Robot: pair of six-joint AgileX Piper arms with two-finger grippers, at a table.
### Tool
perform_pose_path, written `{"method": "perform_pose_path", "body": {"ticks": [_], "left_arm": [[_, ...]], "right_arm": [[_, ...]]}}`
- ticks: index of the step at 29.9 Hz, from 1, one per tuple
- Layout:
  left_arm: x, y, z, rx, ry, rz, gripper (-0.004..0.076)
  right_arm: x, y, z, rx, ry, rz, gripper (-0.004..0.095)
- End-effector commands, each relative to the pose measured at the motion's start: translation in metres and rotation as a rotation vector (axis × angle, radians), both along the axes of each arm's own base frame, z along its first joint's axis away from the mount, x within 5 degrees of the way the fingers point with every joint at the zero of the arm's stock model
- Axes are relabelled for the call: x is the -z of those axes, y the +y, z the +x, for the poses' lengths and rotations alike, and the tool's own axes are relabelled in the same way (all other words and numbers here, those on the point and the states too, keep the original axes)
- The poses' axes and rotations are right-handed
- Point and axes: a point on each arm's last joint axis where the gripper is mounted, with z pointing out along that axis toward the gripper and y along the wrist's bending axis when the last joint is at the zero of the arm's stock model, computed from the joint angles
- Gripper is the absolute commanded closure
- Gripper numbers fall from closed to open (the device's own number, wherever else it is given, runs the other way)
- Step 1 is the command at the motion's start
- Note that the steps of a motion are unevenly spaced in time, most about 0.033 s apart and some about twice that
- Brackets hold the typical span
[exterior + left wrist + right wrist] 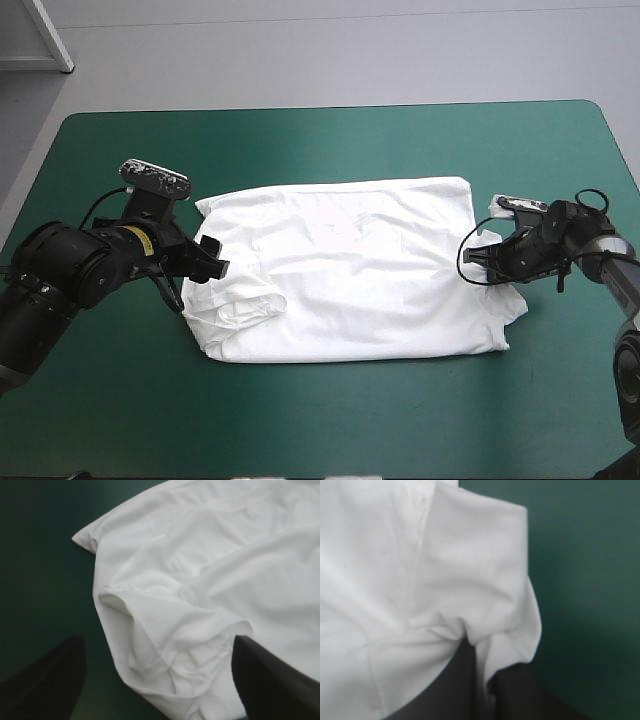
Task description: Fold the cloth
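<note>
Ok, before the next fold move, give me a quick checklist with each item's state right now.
1. Right gripper shut on the T-shirt at its edge: ok.
2. Left gripper gripping the T-shirt: not ok; its fingers stand apart, the sleeve lying well below them.
3. T-shirt wholly on the table: ok.
4. T-shirt smooth near the left gripper: not ok; it is bunched there.
5. How many layers the right gripper holds: cannot tell.

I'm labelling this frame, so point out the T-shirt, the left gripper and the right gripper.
T-shirt [350, 270]: high view, middle of its body.
left gripper [218, 257]: high view, between its fingertips.
right gripper [480, 265]: high view, between its fingertips.
</note>
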Motion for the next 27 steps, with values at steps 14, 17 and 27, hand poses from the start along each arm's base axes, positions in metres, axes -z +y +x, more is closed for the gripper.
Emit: {"method": "perform_pose_path", "body": {"ticks": [14,17,27], "left_arm": [[-0.018,0.007,-0.003,-0.018,-0.104,0.025,0.0195],[-0.017,0.008,-0.003,-0.020,-0.095,0.030,0.0195],[-0.014,0.010,-0.006,-0.030,-0.054,0.050,0.0195]], "right_arm": [[-0.080,0.015,-0.030,-0.051,-0.361,0.016,0.0927],[-0.087,0.044,-0.034,-0.152,-0.408,0.037,0.0927],[-0.061,0.104,-0.031,-0.327,-0.356,0.067,0.0852]]}}
